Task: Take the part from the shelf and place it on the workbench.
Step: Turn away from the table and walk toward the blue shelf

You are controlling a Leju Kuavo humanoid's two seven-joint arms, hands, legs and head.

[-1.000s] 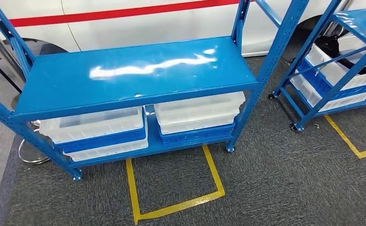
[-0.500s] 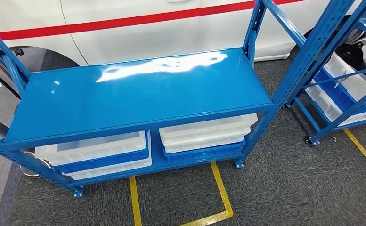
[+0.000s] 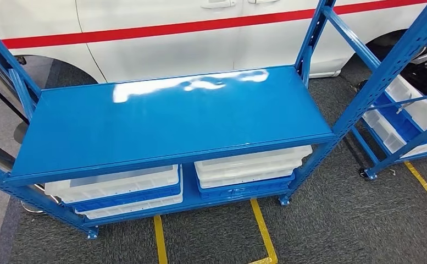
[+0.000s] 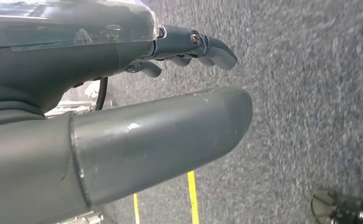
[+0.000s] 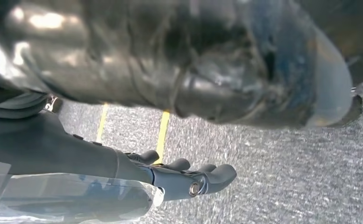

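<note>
A blue metal shelf [image 3: 172,121] stands right before me in the head view, its glossy top board bare. On its lower board sit white and blue bins, one stack on the left [image 3: 117,187] and one on the right [image 3: 249,170]. My left hand [image 4: 123,116] hangs over grey carpet with thumb and fingers stretched out, holding nothing. My right hand [image 5: 170,179] also hangs over the carpet with its fingers [image 5: 212,177] straight. A dark, glossy, blurred mass lies on its thumb side, and floor shows between it and the fingers.
A second blue rack [image 3: 403,60] with white bins [image 3: 414,107] stands at the right. A white car [image 3: 200,38] with a red stripe is parked behind the shelf. Yellow tape [image 3: 263,231] marks the grey carpet. A round metal base [image 3: 29,206] sits by the shelf's left leg.
The whole picture has shifted: my camera has come closer to the shelf and turned left. The second rack has slid toward the right edge. Nothing on the shelf has moved.
</note>
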